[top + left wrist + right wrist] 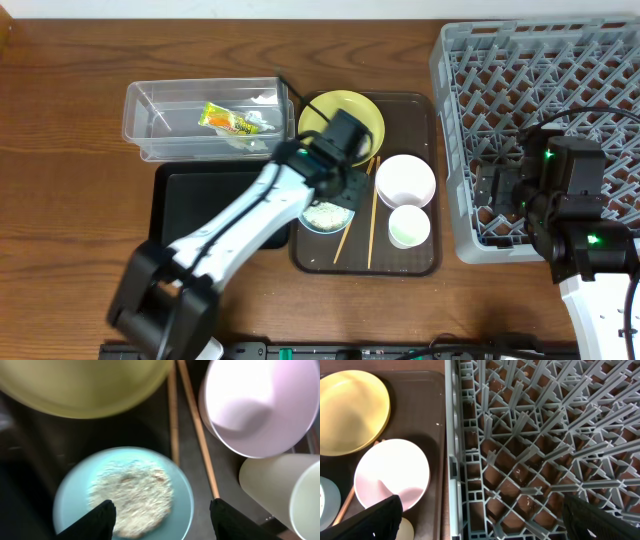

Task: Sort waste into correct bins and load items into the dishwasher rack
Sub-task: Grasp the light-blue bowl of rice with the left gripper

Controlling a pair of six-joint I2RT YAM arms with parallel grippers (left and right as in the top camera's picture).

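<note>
Light blue bowl (182,505) holding rice scraps (131,491), on brown tray (420,110) at 6 o'clock of yellow plate (355,110) | left end effector (162,512) spread wide over it, likely for a rim grasp | right end effector (482,510) wide, idle over rack (530,435)

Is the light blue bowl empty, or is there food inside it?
Not empty: the light blue bowl holds a flat heap of white rice-like scraps, visible below the open left gripper.

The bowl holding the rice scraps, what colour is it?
Light blue; the bowl shows best in the left wrist view.
</note>
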